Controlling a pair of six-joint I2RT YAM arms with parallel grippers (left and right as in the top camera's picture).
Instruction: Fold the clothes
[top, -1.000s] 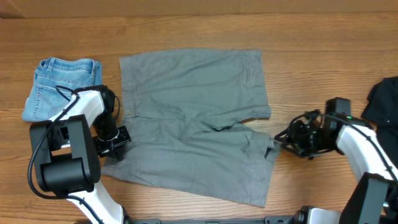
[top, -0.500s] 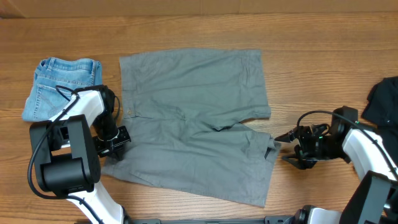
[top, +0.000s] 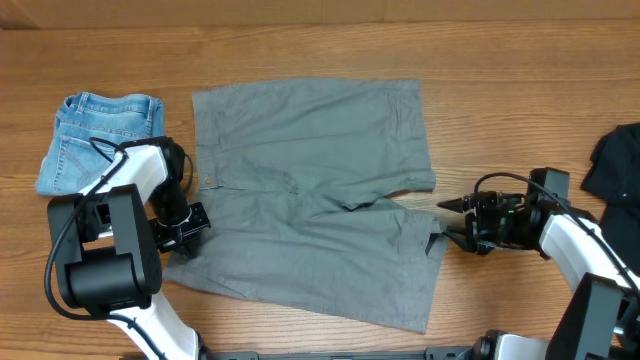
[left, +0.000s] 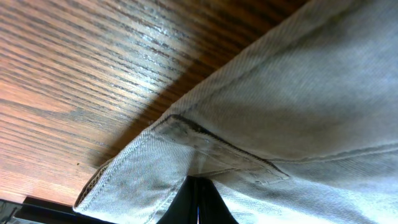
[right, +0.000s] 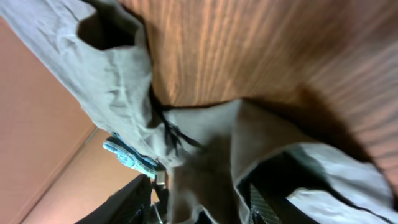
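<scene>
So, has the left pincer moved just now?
No. The left pincer is still at the grey shorts' waistband corner, just as near the denim shorts.

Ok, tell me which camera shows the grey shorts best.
Overhead: the grey shorts lie spread out whole, waistband to both leg hems. The left wrist view gives only a close-up of one stitched corner; the right wrist view only rumpled fabric at one leg's edge.

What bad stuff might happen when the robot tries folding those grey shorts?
The right pincer stands open at the leg hem of the grey shorts, so it might grab only a sliver and slip off. The left pincer pinches just a waistband corner, so lifting may bunch the cloth. The left arm sits close to the denim shorts and might nudge them.
</scene>
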